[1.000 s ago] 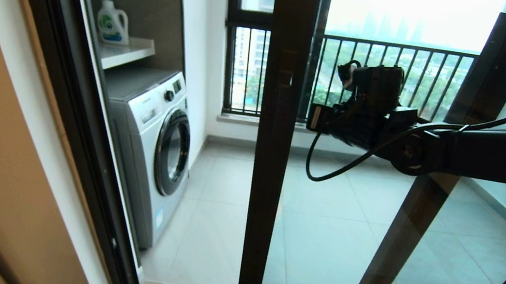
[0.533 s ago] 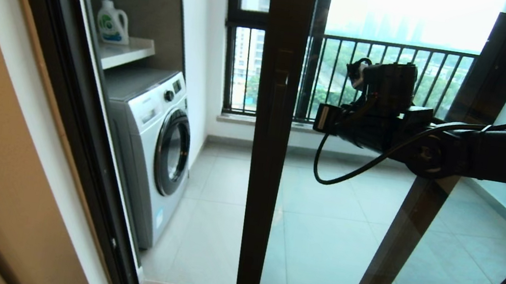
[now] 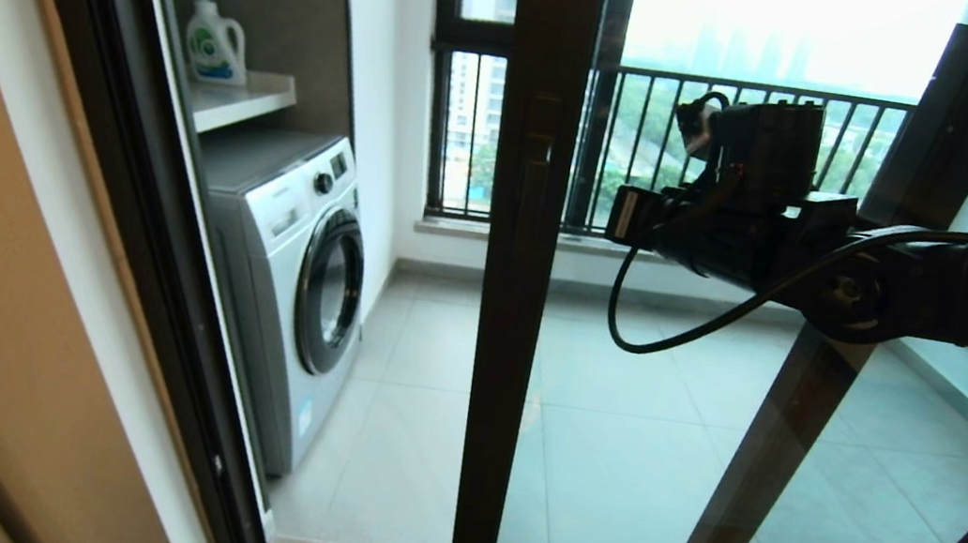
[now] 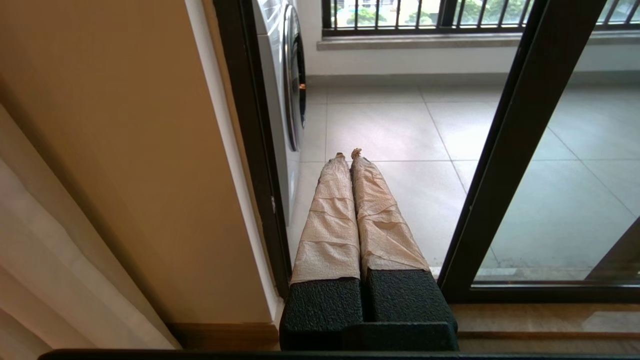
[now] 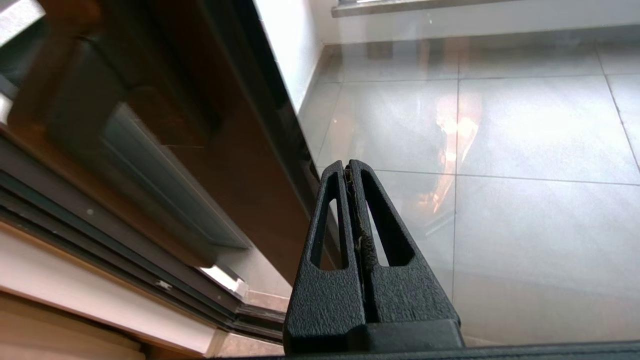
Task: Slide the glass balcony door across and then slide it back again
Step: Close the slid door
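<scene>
Over the last second the right arm had swung up and further to the right, away from the door's edge upright, while that upright had edged slightly left. The glass balcony door (image 3: 518, 314) stood partly slid across, its dark-brown upright running floor to top through the middle of the opening, with the bar pull handle (image 3: 534, 184) at arm height on it. An open gap remained between that upright and the left side of the outer frame, where a washing machine (image 3: 293, 283) showed on the balcony. The right gripper (image 5: 352, 172) hung in front of the glass, just right of the upright, fingers pressed together and holding nothing; likely it had released after a push. Only the right wrist view revealed those closed fingers and the nearby frame. The left gripper (image 4: 349, 157), absent from the head view, was parked low by the door's bottom track, its paper-wrapped fingers also together.
</scene>
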Controlling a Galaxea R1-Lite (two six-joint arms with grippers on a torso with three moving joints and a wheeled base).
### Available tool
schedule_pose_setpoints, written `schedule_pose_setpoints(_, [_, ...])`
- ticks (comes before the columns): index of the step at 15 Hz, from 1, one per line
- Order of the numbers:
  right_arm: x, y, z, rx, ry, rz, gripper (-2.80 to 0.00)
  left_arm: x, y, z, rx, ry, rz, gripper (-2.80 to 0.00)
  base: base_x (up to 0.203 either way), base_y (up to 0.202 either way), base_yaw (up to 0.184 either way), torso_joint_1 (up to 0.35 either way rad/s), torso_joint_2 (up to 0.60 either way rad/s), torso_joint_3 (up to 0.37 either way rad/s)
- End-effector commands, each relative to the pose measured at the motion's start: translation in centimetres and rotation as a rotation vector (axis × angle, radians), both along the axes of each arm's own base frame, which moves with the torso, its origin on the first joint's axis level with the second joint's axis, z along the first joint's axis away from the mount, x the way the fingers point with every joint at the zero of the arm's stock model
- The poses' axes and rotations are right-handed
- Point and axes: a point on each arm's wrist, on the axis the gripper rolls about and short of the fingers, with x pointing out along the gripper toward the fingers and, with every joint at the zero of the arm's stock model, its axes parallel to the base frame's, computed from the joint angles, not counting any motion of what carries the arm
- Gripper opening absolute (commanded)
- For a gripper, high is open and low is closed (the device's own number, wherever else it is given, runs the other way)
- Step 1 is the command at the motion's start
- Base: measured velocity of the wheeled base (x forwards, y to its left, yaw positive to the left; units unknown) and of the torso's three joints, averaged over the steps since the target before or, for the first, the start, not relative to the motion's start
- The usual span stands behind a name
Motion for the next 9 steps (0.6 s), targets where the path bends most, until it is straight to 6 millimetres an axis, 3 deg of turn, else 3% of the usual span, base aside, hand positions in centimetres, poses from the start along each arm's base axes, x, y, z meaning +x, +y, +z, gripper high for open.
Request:
schedule_pose_setpoints(1, [-1.8, -0.6, 1.8, 0.017, -0.032, 0.005, -2.80, 0.0, 0.0, 0.0, 0.000, 0.001, 0.000, -2.80, 0.000, 0.000, 0.000, 0.000, 0.00, 0.000])
schedule_pose_setpoints(3, [-4.5, -2.1, 3.5, 0.027, -0.055, -0.007, -2.80, 0.0, 0.0, 0.0, 0.000, 0.001, 0.000, -2.80, 0.000, 0.000, 0.000, 0.000, 0.00, 0.000])
schedule_pose_setpoints(5, [-8.8, -4.5, 5.3, 0.034, -0.092, -0.029, -2.80, 0.0, 0.0, 0.0, 0.000, 0.001, 0.000, -2.80, 0.000, 0.000, 0.000, 0.000, 0.00, 0.000])
schedule_pose_setpoints(9, [-21.5, -10.9, 9.5, 0.018, -0.246, -0.113, -2.80, 0.0, 0.0, 0.0, 0.000, 0.001, 0.000, -2.80, 0.000, 0.000, 0.000, 0.000, 0.00, 0.000])
